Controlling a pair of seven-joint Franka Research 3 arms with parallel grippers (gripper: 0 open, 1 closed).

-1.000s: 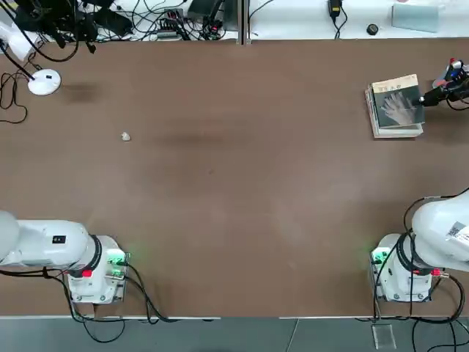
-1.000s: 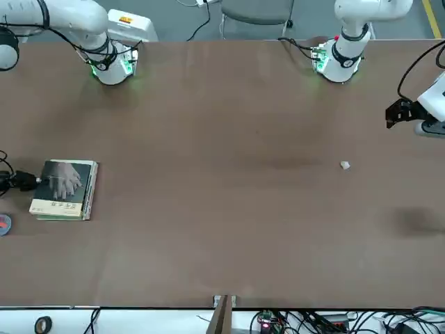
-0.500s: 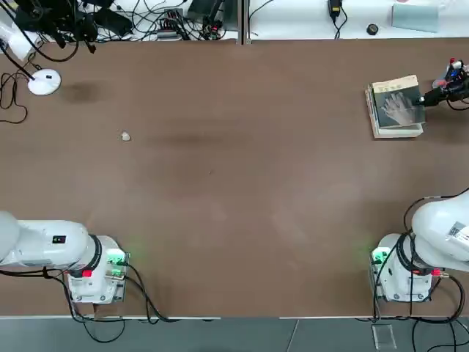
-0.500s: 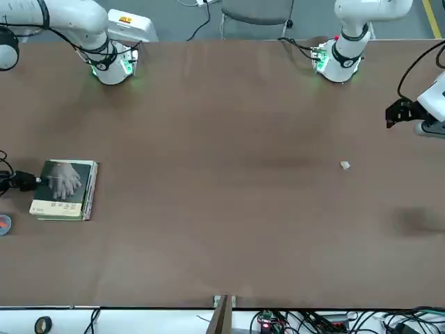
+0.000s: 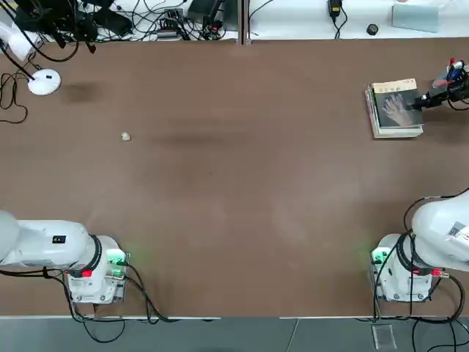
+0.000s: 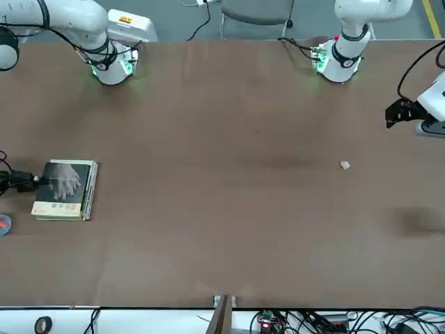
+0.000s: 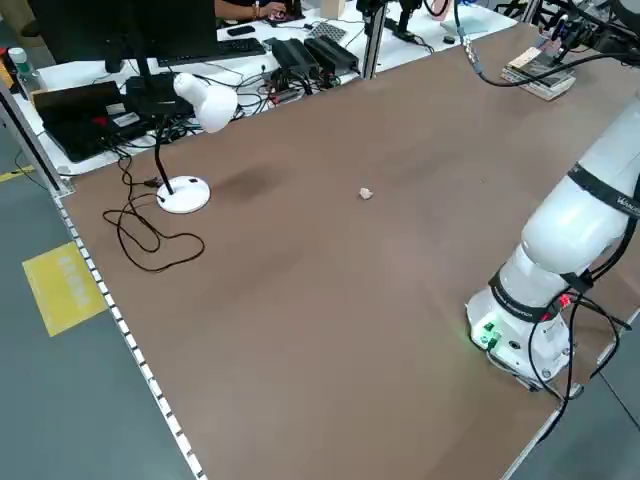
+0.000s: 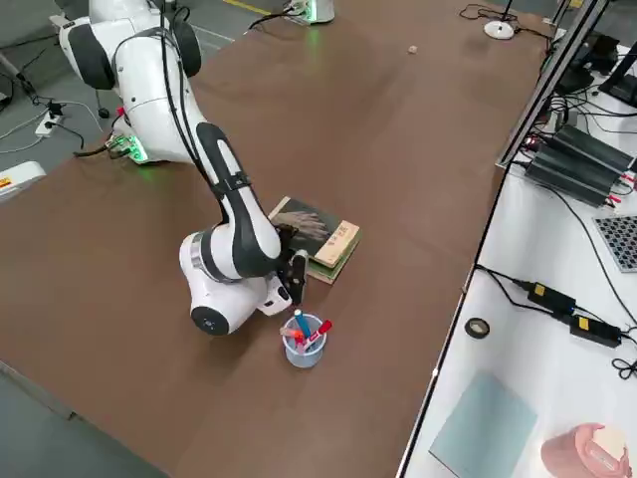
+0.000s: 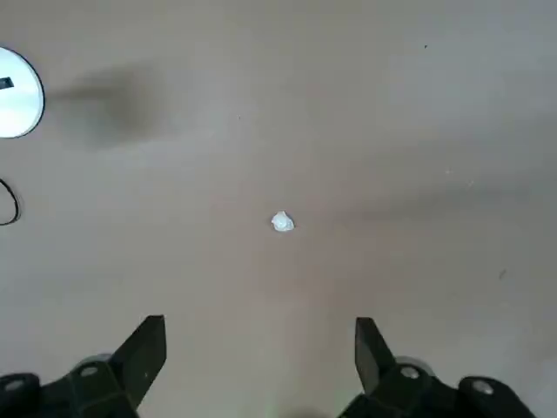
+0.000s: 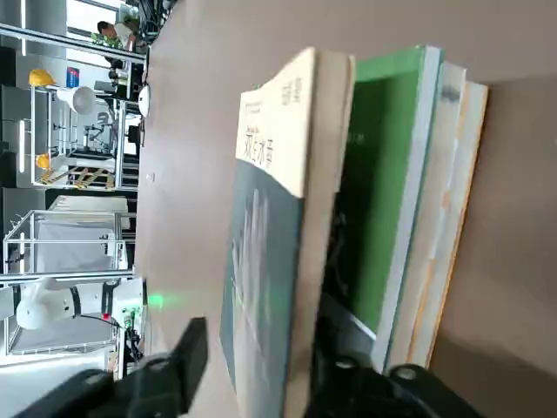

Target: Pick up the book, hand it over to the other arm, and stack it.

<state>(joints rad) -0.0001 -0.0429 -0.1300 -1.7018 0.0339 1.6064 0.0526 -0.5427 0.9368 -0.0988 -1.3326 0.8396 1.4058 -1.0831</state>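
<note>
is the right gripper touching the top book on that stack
Touching. In the right wrist view, the right gripper has one finger above the book's cover and the other under it, above the green book, and it is opening around the book's edge.

You can see the big brown table (image 5: 234,205) from above. The book (image 5: 396,106) lies on top of a small pile of books (image 5: 377,125) near the far right corner. The right gripper (image 5: 425,100) touches the book's right edge. A white lamp base (image 5: 44,82) sits at the far left, and a tiny white scrap (image 5: 125,136) lies nearby. Both arm bases (image 5: 95,268) stand at the near edge.
</note>
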